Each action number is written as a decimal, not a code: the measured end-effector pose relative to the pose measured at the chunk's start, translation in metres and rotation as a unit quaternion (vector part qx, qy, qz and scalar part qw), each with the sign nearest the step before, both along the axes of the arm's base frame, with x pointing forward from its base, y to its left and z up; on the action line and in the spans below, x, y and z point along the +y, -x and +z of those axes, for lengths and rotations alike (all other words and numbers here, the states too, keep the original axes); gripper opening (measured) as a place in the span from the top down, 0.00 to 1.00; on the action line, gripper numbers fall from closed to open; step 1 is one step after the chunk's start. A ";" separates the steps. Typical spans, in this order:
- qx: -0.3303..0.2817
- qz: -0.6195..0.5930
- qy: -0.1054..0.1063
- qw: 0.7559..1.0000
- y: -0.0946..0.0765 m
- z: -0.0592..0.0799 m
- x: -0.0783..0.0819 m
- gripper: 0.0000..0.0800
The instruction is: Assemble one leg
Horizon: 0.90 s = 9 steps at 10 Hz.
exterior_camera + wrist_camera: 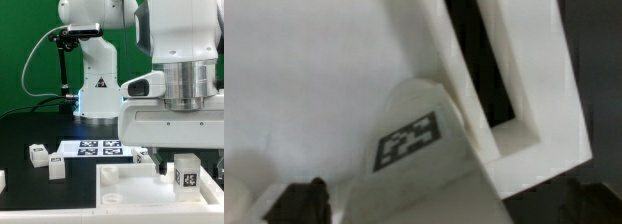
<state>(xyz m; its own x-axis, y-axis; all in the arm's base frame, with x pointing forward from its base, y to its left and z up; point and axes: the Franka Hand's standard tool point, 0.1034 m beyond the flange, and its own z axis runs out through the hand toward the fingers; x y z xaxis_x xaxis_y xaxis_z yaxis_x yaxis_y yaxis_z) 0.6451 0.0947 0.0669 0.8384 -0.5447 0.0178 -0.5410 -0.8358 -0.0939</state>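
My gripper (187, 160) hangs low over the large white panel (120, 190) at the exterior view's right. It is open around a white leg (186, 174) with a black-and-white tag, standing on the panel's surface near its raised rim. In the wrist view the leg (416, 150) runs out from between my dark fingers (304, 203), tag facing the camera, with the panel's rim (491, 95) right beside it. Two more legs (38, 152) (57, 168) lie on the black table at the exterior view's left.
The marker board (97, 150) lies flat on the table behind the panel. The arm's white base (98, 85) stands at the back. A further white part (2, 181) shows at the exterior view's left edge.
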 end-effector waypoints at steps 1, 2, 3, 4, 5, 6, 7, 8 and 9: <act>0.001 -0.010 0.000 1.000 0.000 0.000 0.000 0.19; 0.001 -0.009 0.000 1.000 0.000 0.000 0.000 0.19; 0.001 -0.009 0.000 1.000 0.000 0.000 0.000 0.36; 0.001 -0.009 0.000 1.000 0.000 0.000 0.000 0.59; 0.001 -0.009 0.000 1.000 0.000 0.000 0.000 0.64; 0.001 -0.010 0.000 1.000 0.000 0.000 0.000 0.64; 0.001 -0.010 0.000 1.000 0.000 0.000 0.000 0.64; 0.001 -0.014 -0.001 1.000 0.000 0.000 0.000 0.64; 0.003 -0.025 -0.001 1.000 0.000 0.000 0.000 0.64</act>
<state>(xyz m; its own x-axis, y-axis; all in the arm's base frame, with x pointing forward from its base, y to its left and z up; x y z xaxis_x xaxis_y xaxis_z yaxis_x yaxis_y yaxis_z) 0.6448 0.0947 0.0666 0.8101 -0.5862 0.0115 -0.5828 -0.8073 -0.0929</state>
